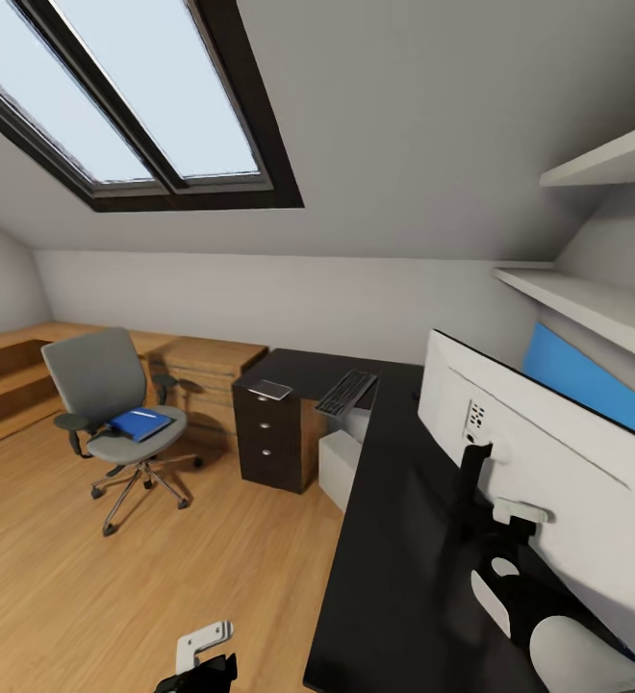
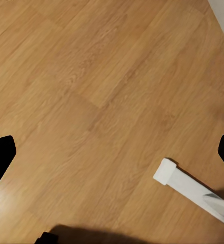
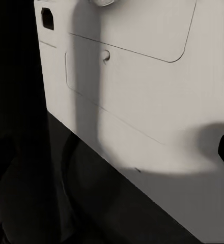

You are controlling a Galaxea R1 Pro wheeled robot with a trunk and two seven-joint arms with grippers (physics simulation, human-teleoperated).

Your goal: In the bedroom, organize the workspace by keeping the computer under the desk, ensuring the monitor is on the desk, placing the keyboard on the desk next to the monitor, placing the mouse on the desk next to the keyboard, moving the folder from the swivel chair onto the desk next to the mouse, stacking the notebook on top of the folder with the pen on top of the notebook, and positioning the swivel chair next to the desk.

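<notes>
Glossy black L-shaped surface (image 1: 394,539) carries a matte white-backed monitor (image 1: 548,452); flat blue folder (image 1: 139,423) lies on grey upholstered chair (image 1: 106,395). Jaws' state unclear.

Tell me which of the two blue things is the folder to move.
The folder is the flat blue rectangle lying on the seat of the chair. The other blue thing, the panel, is fixed to the wall behind the monitor.

Grey sloped ceiling w/ skylight (image 1: 135,106), wood floor (image 1: 115,597), white shelves (image 1: 596,308).
</notes>
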